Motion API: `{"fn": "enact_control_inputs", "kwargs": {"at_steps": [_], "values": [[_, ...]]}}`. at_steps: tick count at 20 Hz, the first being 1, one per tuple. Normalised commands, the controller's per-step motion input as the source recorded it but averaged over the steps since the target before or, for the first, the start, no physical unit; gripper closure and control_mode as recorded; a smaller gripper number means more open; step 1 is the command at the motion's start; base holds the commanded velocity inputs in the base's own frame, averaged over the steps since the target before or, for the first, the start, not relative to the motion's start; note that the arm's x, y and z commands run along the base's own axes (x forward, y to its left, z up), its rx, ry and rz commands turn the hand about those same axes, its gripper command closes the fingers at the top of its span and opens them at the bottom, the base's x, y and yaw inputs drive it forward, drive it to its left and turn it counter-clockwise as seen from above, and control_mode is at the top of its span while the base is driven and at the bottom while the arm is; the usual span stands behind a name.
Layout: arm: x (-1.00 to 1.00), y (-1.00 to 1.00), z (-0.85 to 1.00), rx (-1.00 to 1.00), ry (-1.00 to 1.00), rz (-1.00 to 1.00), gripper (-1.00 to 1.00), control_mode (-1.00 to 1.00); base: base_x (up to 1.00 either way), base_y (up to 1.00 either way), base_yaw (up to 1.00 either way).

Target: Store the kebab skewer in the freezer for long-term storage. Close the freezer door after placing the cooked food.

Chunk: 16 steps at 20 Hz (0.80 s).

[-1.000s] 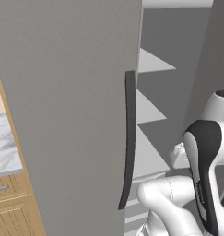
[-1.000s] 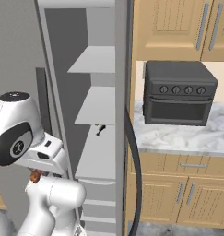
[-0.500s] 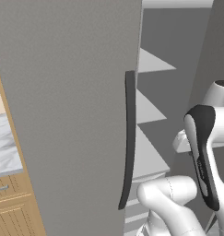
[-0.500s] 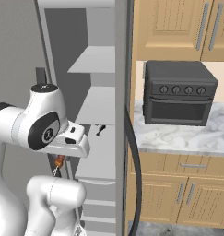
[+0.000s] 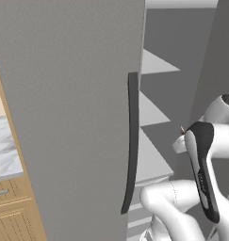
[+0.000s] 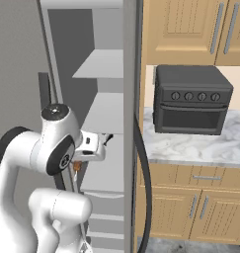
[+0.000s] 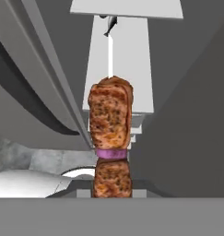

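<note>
Kebab skewer point(image 7: 111, 138) lower end cut off; tool fingertips hidden.

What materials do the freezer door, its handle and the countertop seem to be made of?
Freezer door: probably matte grey metal, flat and without shine. Handle: dark, smooth, plastic or coated metal; unclear which. Countertop: looks like polished marble, white with grey veins.

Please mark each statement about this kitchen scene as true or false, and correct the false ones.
1. The gripper holds the kebab skewer. True.
2. The freezer door is closed. False: it stands open, with the white shelves showing inside.
3. The toaster oven sits on the marble counter. True.
4. The skewer already lies on a shelf. False: it is still in the gripper, in front of the open freezer.
5. The oven door hangs open. False: it is shut.
</note>
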Motion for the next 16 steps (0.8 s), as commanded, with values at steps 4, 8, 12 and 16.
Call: {"fn": "enact_control_inputs", "kwargs": {"at_steps": [4,8,12,16], "values": [[0.46,0.00,0.00,0.00,-0.10,-0.02,1.00,-1.00,0.00,0.00,0.00],[0.77,0.05,0.00,0.00,-0.02,-0.04,1.00,-1.00,0.00,0.00,0.00],[0.74,-0.16,0.02,0.03,0.00,0.01,1.00,-1.00,0.00,0.00,0.00],[0.68,-0.08,0.07,0.06,0.00,0.05,1.00,-1.00,0.00,0.00,0.00]]}}
